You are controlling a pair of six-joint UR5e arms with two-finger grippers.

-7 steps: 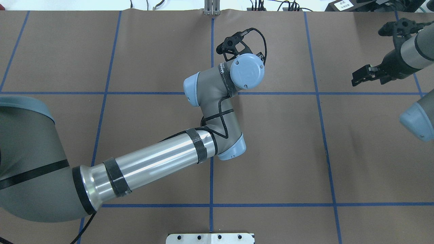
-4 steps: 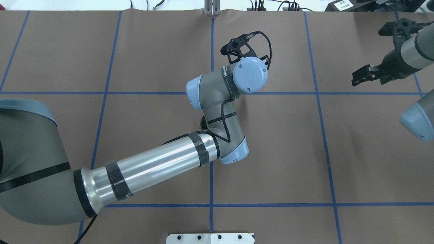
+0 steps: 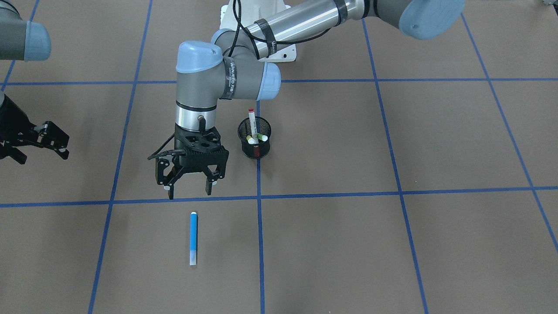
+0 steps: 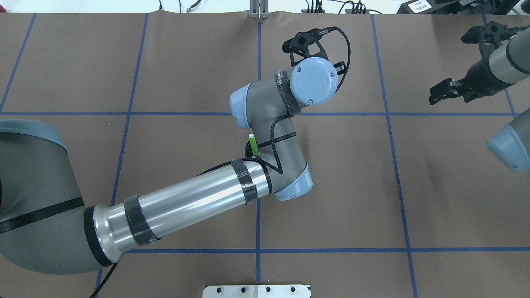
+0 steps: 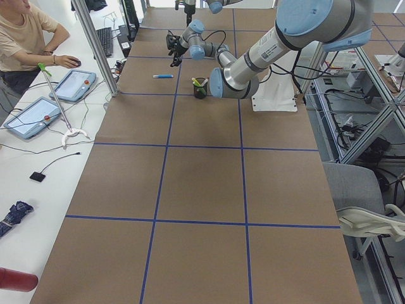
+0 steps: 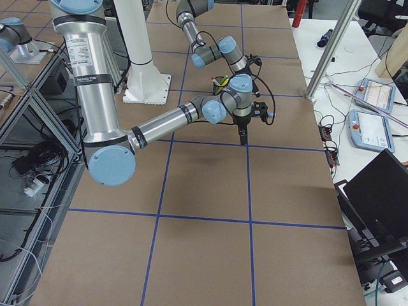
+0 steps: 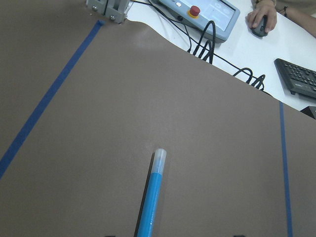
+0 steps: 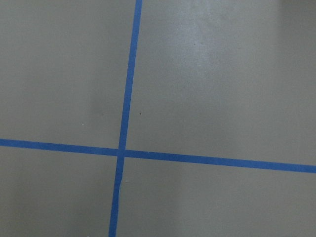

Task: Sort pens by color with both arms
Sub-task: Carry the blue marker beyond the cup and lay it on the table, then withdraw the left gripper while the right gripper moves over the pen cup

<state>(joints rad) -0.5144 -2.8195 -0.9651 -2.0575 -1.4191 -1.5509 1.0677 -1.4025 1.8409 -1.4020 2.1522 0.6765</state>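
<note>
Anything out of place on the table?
Only the blue pen: it lies flat on the table, alone, apart from the black mesh cup where the other pens stand. The open left gripper hangs near it. Nothing spilled or damaged.

We count four pens: one blue pen (image 3: 193, 238) lying flat on the table (image 3: 392, 261), and three standing in the cup, namely one red-capped white pen (image 3: 251, 120), one green pen (image 3: 262, 138) and one yellow pen (image 3: 250, 139). One black mesh cup (image 3: 254, 150). Two arms, left arm (image 4: 194, 203) and right arm (image 4: 507, 62), each with one gripper: left gripper (image 3: 188, 190), right gripper (image 4: 434, 95). On the side desk we count two tablets, far tablet (image 5: 74, 85) and near tablet (image 5: 28, 118), one keyboard (image 5: 104, 40), one person (image 5: 25, 35).
</note>
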